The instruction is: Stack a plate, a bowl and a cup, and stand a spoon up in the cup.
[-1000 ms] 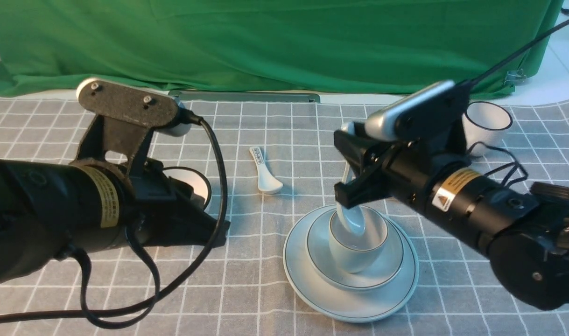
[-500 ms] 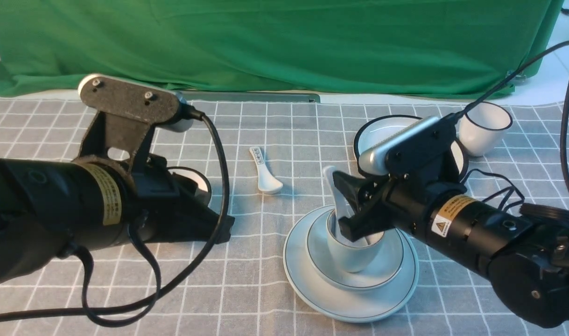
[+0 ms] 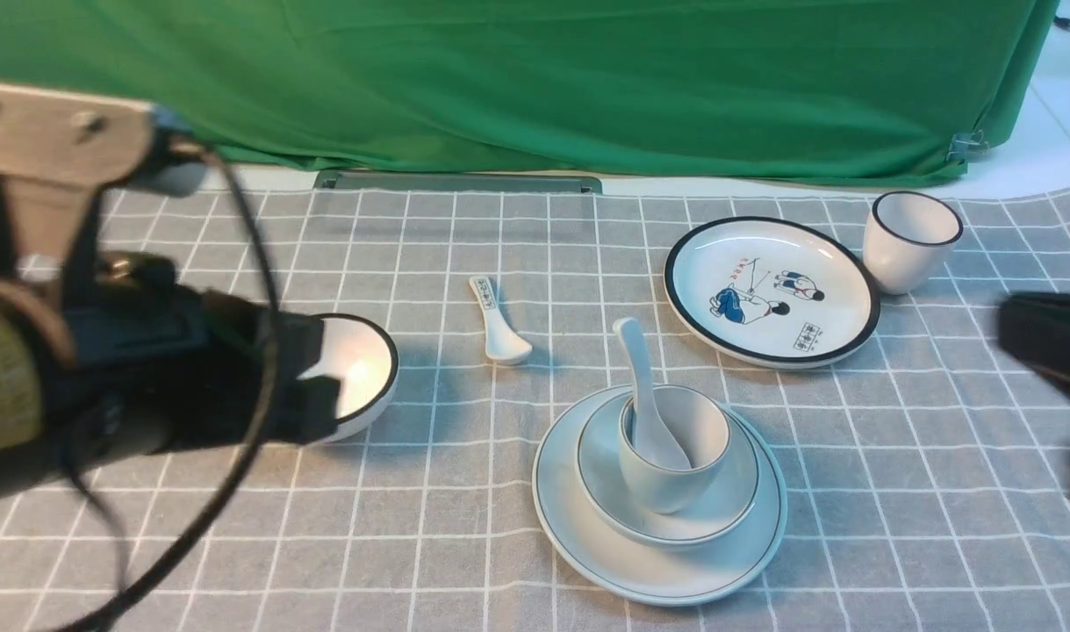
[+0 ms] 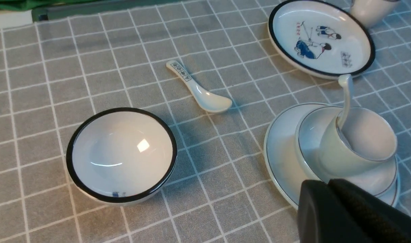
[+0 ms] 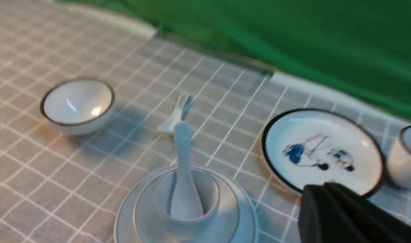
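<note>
On the bench (image 3: 482, 544), front view, clock centred on the stack: plate (image 3: 578, 535) is lying flat at the base, bowl (image 3: 596, 491) is sitting on it, cup (image 3: 662, 490) is standing upright inside bowl. Spoon (image 3: 642, 386) is standing in cup, scoop down inside, handle rising past the rim and leaning toward 11 o'clock. Nothing is gripping it.

Left pincer (image 4: 326, 190) is clenched, holding nothing. It's hovering off toward 9–10 o'clock, partly blocking the front view of the black-rimmed bowl (image 3: 357, 364). Right pincer (image 5: 321, 194) is also clenched, nothing between the tips; its arm (image 3: 1061, 351) is showing blurred at the frame edge, toward 2–3 o'clock. Both are staying out of contact with the stack.

Other items: black-rimmed bowl is resting upright at 10 o'clock, well apart from plate. Printed spoon (image 3: 499, 332) is lying flat between 10 and 11, handle pointing to 11, scoop to 5. Cartoon plate (image 3: 763, 333) is lying face up at 1 o'clock, near the stack. Black-rimmed cup (image 3: 905, 254) is standing upright just beside it, between 1 and 2. Grey checked cloth (image 3: 464, 491) is covering the bench; green curtain (image 3: 543, 79) is hanging at 12 o'clock.
</note>
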`<state>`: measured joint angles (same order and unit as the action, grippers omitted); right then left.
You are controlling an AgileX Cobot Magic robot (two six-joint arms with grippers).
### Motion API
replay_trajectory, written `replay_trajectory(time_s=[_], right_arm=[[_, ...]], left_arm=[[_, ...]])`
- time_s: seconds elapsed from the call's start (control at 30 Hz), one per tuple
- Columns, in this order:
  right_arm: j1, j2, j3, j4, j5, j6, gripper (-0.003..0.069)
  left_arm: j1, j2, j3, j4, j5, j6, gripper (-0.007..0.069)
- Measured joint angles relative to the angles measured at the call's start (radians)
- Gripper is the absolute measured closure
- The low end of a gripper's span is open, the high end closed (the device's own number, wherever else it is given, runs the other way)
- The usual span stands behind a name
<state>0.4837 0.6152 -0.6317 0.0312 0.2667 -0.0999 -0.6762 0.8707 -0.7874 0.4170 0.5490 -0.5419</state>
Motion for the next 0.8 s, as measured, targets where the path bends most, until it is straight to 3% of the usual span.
replay_trajectory(time_s=[0.13, 0.37, 0.8], right_arm=[[-0.002, -0.201, 0.138, -0.005, -0.036, 0.011, 0.0636], [-0.002, -0.588, 0.396, -0.005, -0.242, 0.017, 0.0627], [-0.002, -0.591, 0.416, -0.005, -0.267, 0.032, 0.0531]], left_arm=[[0.0, -0.106, 0.106, -0.001, -0.027, -0.01, 0.0615], [0.0, -0.363, 0.356, -0.003, -0.178, -0.016, 0.0615], [0.0, -0.434, 0.413, -0.004, -0.256, 0.015, 0.0615]])
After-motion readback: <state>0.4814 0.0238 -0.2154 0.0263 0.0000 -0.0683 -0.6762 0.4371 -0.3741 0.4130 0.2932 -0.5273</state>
